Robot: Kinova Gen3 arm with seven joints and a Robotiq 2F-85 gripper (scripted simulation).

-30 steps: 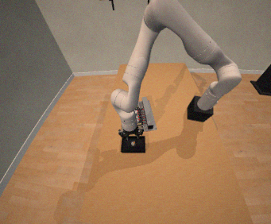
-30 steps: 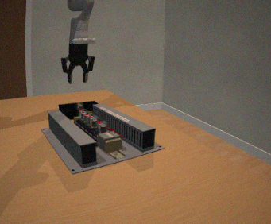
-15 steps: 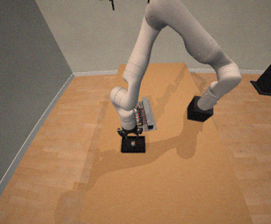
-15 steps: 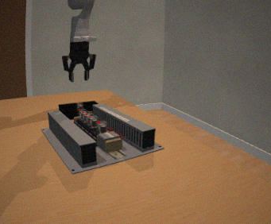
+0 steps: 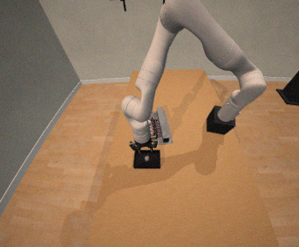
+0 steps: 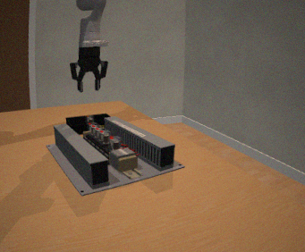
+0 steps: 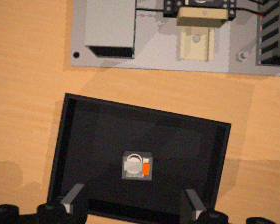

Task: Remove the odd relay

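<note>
A clear relay with an orange button (image 7: pixel 136 165) lies on the floor of the black parts tray (image 7: pixel 140 157), near its middle. It also shows as a small pale spot in the tray (image 5: pixel 146 158) in the top view. My gripper (image 7: pixel 134 202) is open and empty, well above the tray, its two fingertips framing the relay from above in the wrist view. In the exterior view the gripper (image 6: pixel 88 81) hangs high over the far end of the panel. Several relays with red buttons (image 6: pixel 103 134) stand in a row in their sockets on the grey panel (image 6: pixel 114 152).
Two long grey slotted ducts (image 6: pixel 80 153) (image 6: pixel 139 141) flank the relay row on the panel. A beige block (image 7: pixel 196 30) sits at the panel's edge nearest the tray. The arm's black base (image 5: pixel 220 121) stands on the table to the right.
</note>
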